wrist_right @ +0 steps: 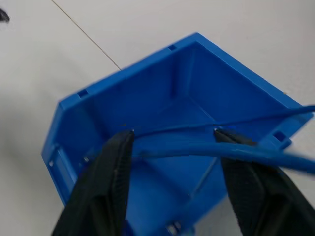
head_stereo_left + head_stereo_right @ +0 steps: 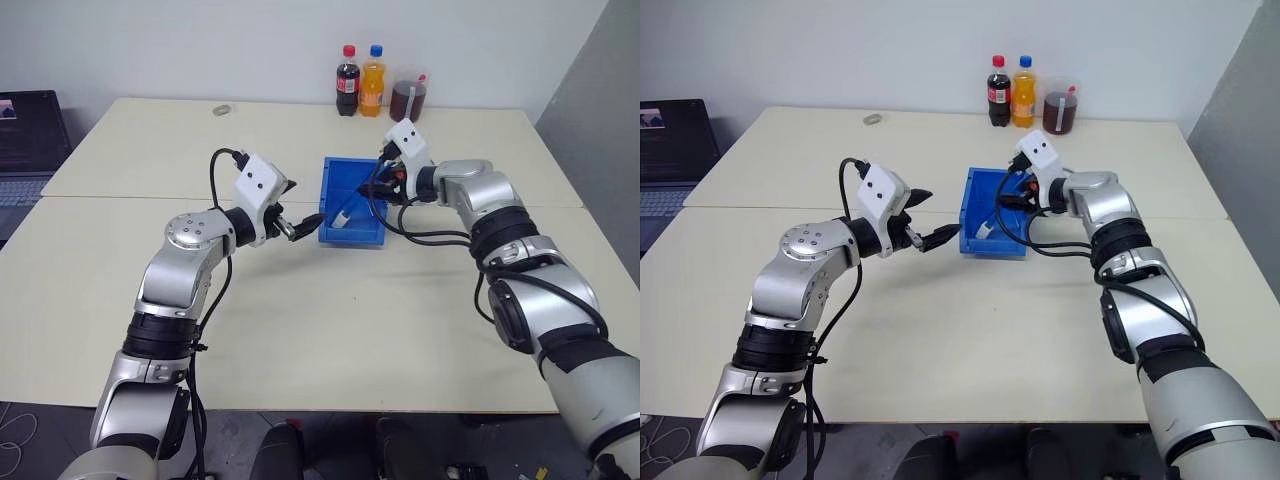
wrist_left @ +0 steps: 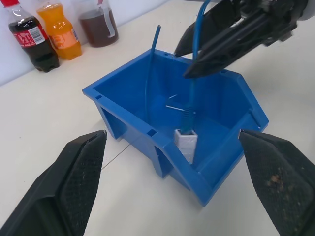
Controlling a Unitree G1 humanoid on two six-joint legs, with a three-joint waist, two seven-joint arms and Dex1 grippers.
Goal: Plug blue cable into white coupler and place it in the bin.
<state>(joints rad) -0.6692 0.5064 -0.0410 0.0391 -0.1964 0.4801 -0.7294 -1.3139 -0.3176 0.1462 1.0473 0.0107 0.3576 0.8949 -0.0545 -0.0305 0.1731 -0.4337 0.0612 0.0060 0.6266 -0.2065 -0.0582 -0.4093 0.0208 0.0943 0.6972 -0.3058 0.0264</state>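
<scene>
The blue bin [image 2: 347, 238] stands at the middle of the table. Inside it the white coupler [image 3: 186, 141] stands upright, and the blue cable [image 3: 190, 101] goes down into its top. From there the cable rises between the fingers of my right gripper [image 1: 173, 135], which hovers over the bin's right side; its jaws stand apart, far wider than the cable [image 1: 197, 147]. My left gripper [image 2: 300, 204] is open and holds nothing; it hangs just left of the bin and points at it.
A thin dark-blue rod [image 3: 153, 64] leans in the bin. A cola bottle [image 2: 347, 82], an orange bottle [image 2: 373, 82] and a cup of brown drink [image 2: 408, 98] stand at the table's far edge. A laptop [image 2: 25, 140] sits far left.
</scene>
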